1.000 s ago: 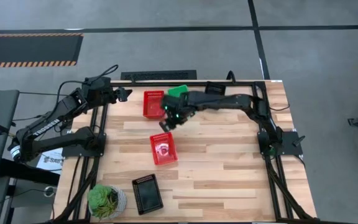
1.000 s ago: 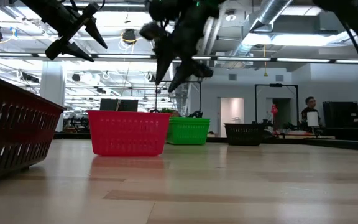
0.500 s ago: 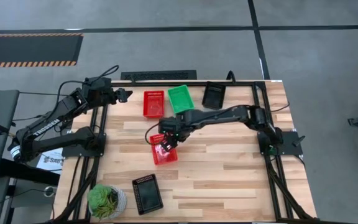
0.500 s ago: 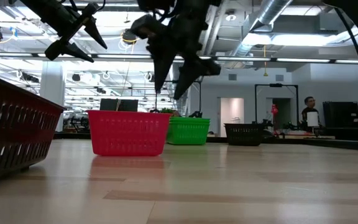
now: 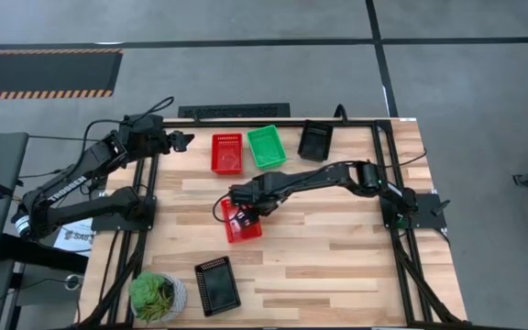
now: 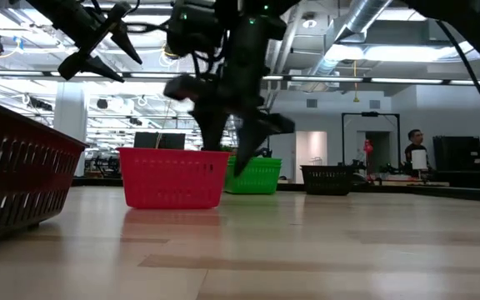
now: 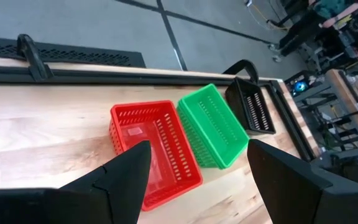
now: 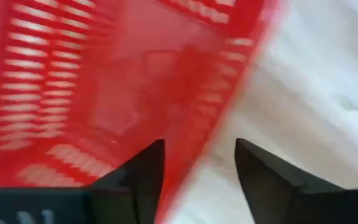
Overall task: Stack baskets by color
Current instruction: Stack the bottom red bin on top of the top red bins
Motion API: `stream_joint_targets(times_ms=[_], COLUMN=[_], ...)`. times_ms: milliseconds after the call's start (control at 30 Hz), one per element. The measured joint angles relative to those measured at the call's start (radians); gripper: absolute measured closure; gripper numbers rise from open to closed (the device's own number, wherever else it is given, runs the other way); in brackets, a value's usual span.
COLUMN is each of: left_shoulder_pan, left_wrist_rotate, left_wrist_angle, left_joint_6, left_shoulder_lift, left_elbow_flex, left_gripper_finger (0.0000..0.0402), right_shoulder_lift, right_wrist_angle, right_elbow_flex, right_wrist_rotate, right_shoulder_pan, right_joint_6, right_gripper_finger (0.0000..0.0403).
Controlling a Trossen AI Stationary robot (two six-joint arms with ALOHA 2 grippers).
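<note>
Wooden planks make up the desk (image 5: 337, 257) I am working over, with grey floor all round. From the left: my left pincer (image 5: 183, 140) hangs off the desk's far left corner, its fingers (image 7: 126, 171) spread wide, gripping nothing. Near the front left stands a potted plant (image 5: 157, 295), with a black basket (image 5: 217, 285) just beside it. Along the far edge I see a red basket (image 5: 226, 153), then a green basket (image 5: 267, 146) close against it, then another black basket (image 5: 315, 139) a little apart. A second red basket (image 5: 242, 223) lies near the middle of the desk. My right pincer (image 5: 238, 203) sits over that basket's far end, fingers (image 8: 138, 171) parted to either side of its rim, not closed on it.
</note>
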Motion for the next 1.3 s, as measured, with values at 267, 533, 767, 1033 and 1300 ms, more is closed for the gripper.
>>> stream_joint_targets(times_ms=[267,533,767,1033,1300], left_shoulder_pan=[0.000,0.000,0.000,0.000,0.000], left_wrist_rotate=[-0.009,-0.024,-0.032,-0.054,-0.057], left_wrist_angle=[-0.001,-0.001,-0.001,0.012,0.016], left_joint_6=[0.000,0.000,0.000,0.000,0.000], left_shoulder_lift=[-0.004,-0.005,-0.006,-0.006,-0.006], left_elbow_flex=[0.000,0.000,0.000,0.000,0.000], left_gripper_finger=[0.0145,0.0145,0.0145,0.0145,0.0145], right_shoulder_lift=[0.014,-0.013,-0.110,-0.229,-0.231], right_wrist_angle=[-0.002,-0.011,0.000,0.049,0.223], right_elbow_flex=[0.000,-0.001,0.000,0.001,0.000], right_wrist_rotate=[-0.022,-0.036,-0.038,-0.036,-0.029], right_shoulder_pan=[0.000,-0.021,-0.071,-0.160,-0.271], right_joint_6=[0.008,-0.039,-0.075,-0.091,-0.058], right_gripper_finger=[0.0354,0.0392,0.0395,0.0394,0.0394])
